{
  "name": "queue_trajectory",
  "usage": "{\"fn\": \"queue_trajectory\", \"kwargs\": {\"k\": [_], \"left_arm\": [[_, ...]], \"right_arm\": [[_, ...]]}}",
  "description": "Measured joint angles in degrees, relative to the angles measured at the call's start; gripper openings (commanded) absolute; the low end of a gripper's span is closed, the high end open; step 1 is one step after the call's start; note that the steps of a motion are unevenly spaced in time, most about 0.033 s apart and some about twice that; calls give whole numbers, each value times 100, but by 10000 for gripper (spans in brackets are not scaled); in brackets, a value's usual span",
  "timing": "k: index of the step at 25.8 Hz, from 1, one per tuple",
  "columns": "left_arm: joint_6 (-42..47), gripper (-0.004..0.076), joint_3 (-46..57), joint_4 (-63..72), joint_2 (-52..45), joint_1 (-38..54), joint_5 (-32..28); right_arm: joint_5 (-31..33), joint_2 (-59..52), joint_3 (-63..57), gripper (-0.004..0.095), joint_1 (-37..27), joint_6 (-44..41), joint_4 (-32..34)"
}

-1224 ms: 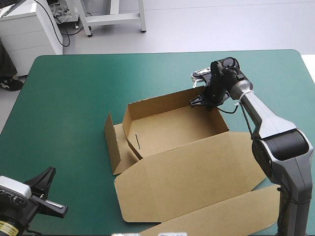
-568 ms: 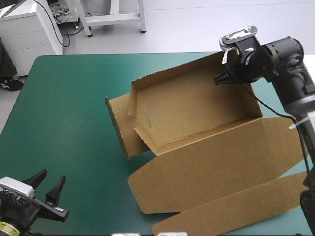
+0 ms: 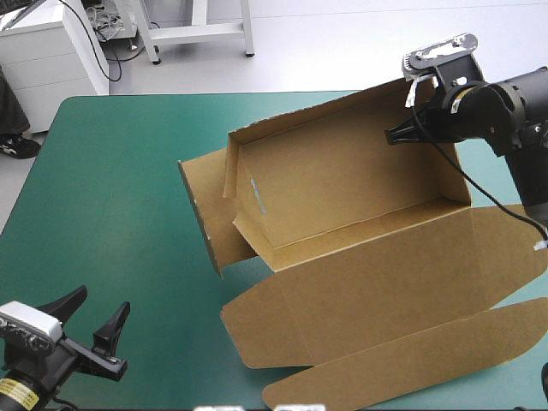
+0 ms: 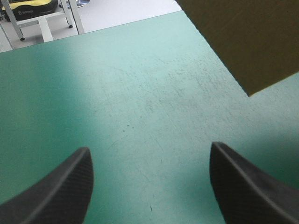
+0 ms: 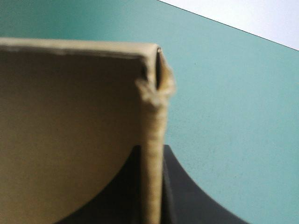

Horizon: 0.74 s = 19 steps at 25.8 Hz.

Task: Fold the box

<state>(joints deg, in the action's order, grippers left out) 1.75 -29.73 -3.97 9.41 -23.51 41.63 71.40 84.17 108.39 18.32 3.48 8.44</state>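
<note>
The brown box (image 3: 342, 197) hangs tilted over the middle and right of the tabletop (image 3: 111, 188), an open tray with its walls raised and its hollow turned up toward the room. The right hand (image 3: 402, 133) holds it by the far right corner, clamped on the top edge of the right end wall. From that wrist, the two black fingers (image 5: 187, 196) stand all but closed with the board's thin edge running up between them. The corner above them is creased and slightly frayed, with teal-green cover beyond it.

The lid (image 3: 368, 295) spreads flat from the tray's near wall toward the front edge of the tabletop. Its long tuck flap (image 3: 411, 368) trails along the outer side, near the front right corner. At the tray's left end, a side flap (image 3: 210, 214) juts out over the cover; whether it touches the tabletop cannot be told.

The left hand (image 3: 94, 330) sits low at the front left corner of the tabletop, well apart from the box. It holds nothing, and its fingers (image 4: 60, 186) are spread wide over bare teal-green cover. From that wrist, one corner of brown board shows ahead and off to one side.
</note>
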Motion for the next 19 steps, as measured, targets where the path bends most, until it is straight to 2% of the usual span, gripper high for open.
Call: {"fn": "queue_trajectory", "kwargs": {"k": [8,11,14,17,19], "left_arm": [[110,460,-767,-207,1746,0,-179],[563,417,-1083,-531,2522,0,-276],[1202,331,-1310,-1004,3251,0,-592],[1969,328,-1615,-1673,4153,0,-989],[2064,328,-1700,-1807,4559,0,-1199]], "right_arm": [[0,0,0,-20,0,-6,-13],[0,0,0,-20,0,-1,-13],[0,0,0,-20,0,-1,-13],[0,0,0,-20,0,-1,-13],[0,0,0,-20,0,-1,-13]]}}
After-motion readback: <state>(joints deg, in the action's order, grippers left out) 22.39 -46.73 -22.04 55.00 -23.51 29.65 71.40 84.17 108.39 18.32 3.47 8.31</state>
